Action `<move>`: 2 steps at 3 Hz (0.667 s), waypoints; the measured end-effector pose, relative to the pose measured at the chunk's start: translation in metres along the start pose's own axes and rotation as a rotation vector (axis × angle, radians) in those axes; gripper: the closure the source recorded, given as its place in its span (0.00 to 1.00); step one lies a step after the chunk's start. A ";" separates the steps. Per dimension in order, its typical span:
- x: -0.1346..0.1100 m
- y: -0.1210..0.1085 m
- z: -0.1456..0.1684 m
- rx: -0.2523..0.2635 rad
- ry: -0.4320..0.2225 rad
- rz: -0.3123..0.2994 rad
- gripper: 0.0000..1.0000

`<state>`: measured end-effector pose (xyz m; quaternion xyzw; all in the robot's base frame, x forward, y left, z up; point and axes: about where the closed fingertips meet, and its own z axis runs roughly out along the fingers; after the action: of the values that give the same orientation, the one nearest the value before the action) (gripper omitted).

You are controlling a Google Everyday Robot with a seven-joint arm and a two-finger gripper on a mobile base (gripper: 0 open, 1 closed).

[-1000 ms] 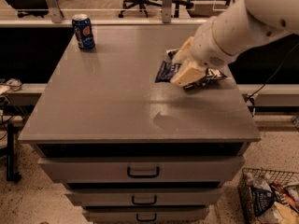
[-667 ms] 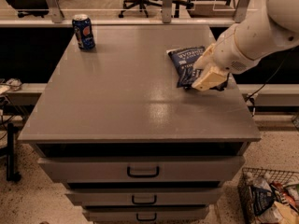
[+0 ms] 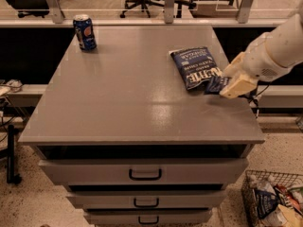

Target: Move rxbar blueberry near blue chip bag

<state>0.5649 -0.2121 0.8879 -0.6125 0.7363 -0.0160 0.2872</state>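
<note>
Rxbar blueberry (image 3: 216,85) is just above the surface (image 3: 118,103), touching the lower right corner of the blue chip bag (image 3: 194,66), so the task looks to be at its placing step. The gripper (image 3: 233,86) sits at the bar's right end, near the surface's right edge. Whether its jaws hold the bar or stand parted, I cannot tell. The next move probably calls for letting go, then lifting clear without dragging the bar.
</note>
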 end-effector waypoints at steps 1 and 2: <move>0.014 0.007 0.006 -0.030 0.010 0.021 0.62; 0.016 0.012 0.020 -0.067 0.005 0.026 0.39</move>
<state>0.5621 -0.2171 0.8601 -0.6122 0.7450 0.0110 0.2646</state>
